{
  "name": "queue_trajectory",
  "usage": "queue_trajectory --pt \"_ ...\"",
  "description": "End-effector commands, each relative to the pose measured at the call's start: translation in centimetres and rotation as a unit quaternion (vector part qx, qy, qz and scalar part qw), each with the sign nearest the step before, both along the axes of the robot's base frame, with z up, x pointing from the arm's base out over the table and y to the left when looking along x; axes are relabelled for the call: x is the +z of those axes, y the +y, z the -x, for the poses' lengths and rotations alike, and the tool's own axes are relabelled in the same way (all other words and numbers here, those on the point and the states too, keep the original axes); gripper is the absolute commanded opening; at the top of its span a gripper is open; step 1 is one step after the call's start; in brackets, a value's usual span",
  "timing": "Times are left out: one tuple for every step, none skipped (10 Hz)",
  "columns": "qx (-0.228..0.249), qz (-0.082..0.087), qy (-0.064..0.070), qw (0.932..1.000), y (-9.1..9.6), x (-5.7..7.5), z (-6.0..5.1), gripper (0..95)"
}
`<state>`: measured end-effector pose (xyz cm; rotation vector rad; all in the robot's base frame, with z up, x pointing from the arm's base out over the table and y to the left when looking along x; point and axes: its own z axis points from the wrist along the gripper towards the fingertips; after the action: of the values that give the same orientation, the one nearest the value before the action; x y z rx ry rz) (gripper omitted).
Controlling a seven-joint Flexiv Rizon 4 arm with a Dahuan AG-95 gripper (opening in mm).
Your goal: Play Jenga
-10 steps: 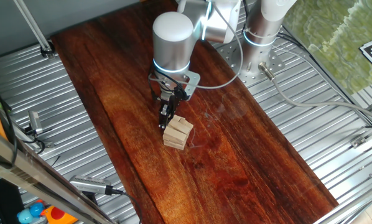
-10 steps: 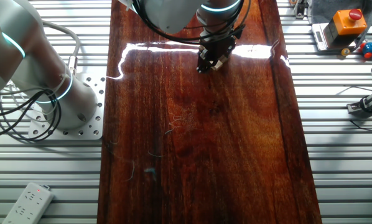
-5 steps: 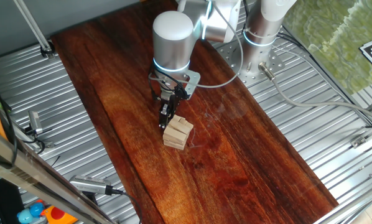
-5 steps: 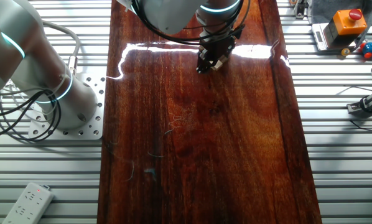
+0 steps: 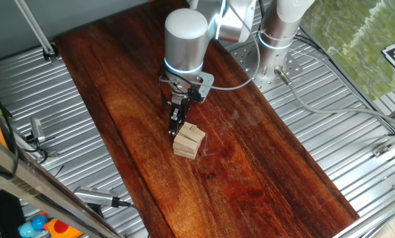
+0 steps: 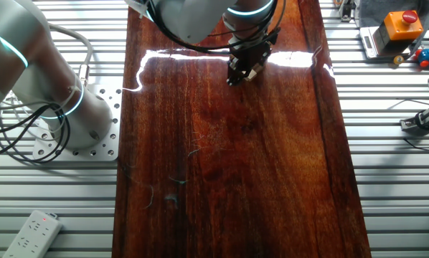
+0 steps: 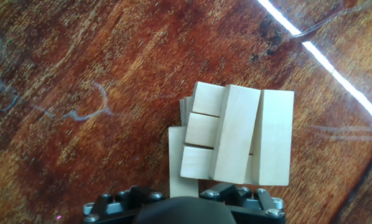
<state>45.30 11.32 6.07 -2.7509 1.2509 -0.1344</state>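
- The Jenga stack [image 5: 189, 141] stands on the wooden table [image 5: 263, 172], near the middle of the board's width, well apart from the arm's base [image 5: 275, 63].
- In the hand view the top layer shows two blocks lying side by side; the layer beneath runs crosswise to it, and its block ends sit unevenly.
- One block [image 7: 180, 168] in a lower layer sticks out of the stack toward the camera, reaching under the gripper housing.
- The gripper [image 5: 176, 125] hangs just beside the stack, with its fingers pointing down.
- Jaw state: open. The hand view shows only the housing at the bottom edge, and both fixed views show the fingers beside the stack.
- Step in hand, as a judgement: working a single block out of a lower layer, most likely the one that sticks out.
- The next move calls for a slow, straight motion along that block's long axis, so the layers above stay seated.
- Risk: a sideways load would likely skew or topple the loose stack.
- No brand, label or legible writing shows on the blocks or the table.
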Motion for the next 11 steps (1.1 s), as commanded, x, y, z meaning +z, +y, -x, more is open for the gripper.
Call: queue_trajectory --pt "-0.012 -0.006 -0.005 0.9999 -0.21 0.02 0.00 76.0" --pt "-0.025 -0.009 -0.004 0.9997 -0.32 0.05 0.05 76.0" --pt "-0.042 -0.012 -0.001 0.9991 -0.40 0.07 0.08 76.0" --pt "-0.052 -0.013 0.000 0.9986 -0.42 0.07 0.09 76.0" --pt "-0.070 -0.010 0.001 0.9975 -0.51 0.17 0.04 76.0" --pt "-0.078 -0.009 0.002 0.9969 -0.58 0.27 -0.05 76.0" --pt "-0.080 -0.008 0.004 0.9967 -0.63 0.44 -0.30 76.0" --pt "-0.080 -0.008 0.004 0.9968 -0.66 0.59 -0.58 76.0" --pt "-0.080 -0.008 0.004 0.9967 -0.71 0.65 -0.64 76.0" --pt "-0.082 -0.008 0.004 0.9966 -0.82 0.73 -0.62 76.0" --pt "-0.081 -0.008 0.004 0.9967 -0.88 0.75 -0.59 76.0"
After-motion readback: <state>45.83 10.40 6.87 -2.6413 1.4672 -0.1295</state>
